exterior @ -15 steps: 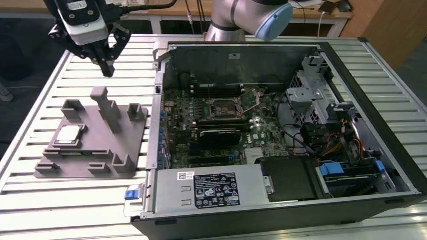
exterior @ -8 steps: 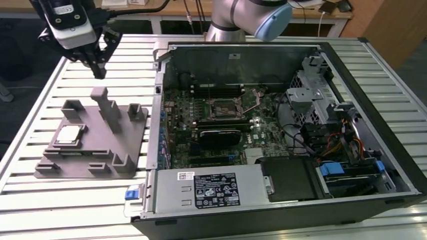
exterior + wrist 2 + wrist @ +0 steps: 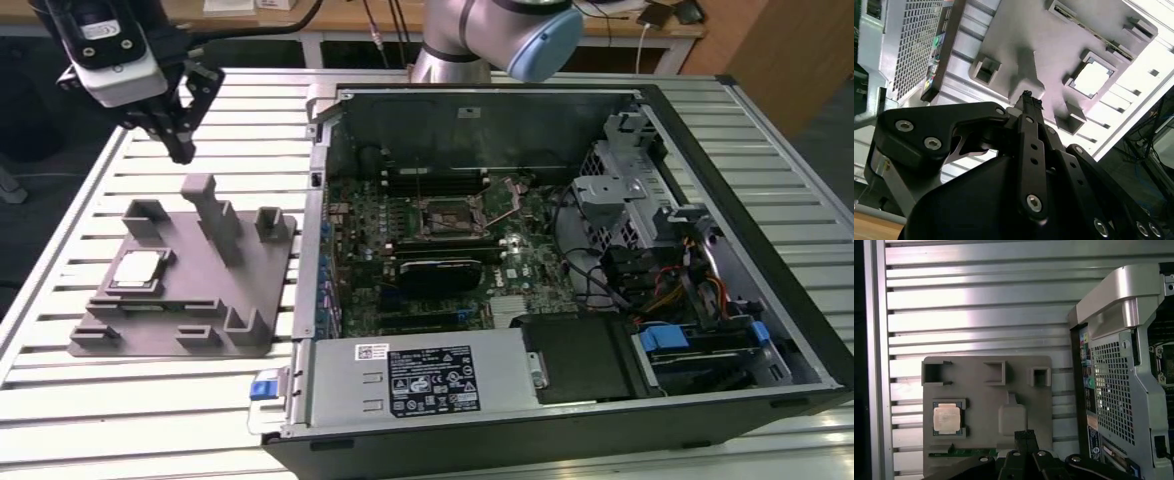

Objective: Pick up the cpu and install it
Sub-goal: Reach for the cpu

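Black pincer (image 3: 178,148), pressed together and empty, hovers upper left in the exterior view; we note the shiny silver square cpu (image 3: 139,270) unpicked on its grey plastic fixture (image 3: 214,305).

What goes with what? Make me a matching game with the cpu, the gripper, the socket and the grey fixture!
Things:
1. cpu
2. gripper
3. socket
4. fixture

Places:
A. up in the air, over the fixture
B. inside the open case
C. lying in a pocket of the fixture
D. on the slatted table, beside the case

Pairs: 1-C, 2-A, 3-B, 4-D
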Controlling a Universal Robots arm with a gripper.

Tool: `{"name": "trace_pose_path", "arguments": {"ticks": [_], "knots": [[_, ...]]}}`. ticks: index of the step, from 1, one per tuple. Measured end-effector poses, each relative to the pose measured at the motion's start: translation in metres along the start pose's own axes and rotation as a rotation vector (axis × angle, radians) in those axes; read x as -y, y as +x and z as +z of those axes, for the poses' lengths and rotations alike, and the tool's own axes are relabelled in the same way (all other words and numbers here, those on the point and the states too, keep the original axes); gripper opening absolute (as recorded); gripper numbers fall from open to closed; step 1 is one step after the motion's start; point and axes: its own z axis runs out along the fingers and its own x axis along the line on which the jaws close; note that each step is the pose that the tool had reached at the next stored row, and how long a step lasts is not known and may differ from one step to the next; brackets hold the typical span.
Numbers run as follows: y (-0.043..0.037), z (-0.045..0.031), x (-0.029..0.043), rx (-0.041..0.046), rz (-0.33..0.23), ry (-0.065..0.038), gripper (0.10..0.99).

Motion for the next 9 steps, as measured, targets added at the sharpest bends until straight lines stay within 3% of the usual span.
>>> {"name": "trace_pose_path", "arguments": {"ticks": [9], "knots": [[0.0202,0.0076,0.0019,-0.0001,0.0,0.0,0.106]]}}
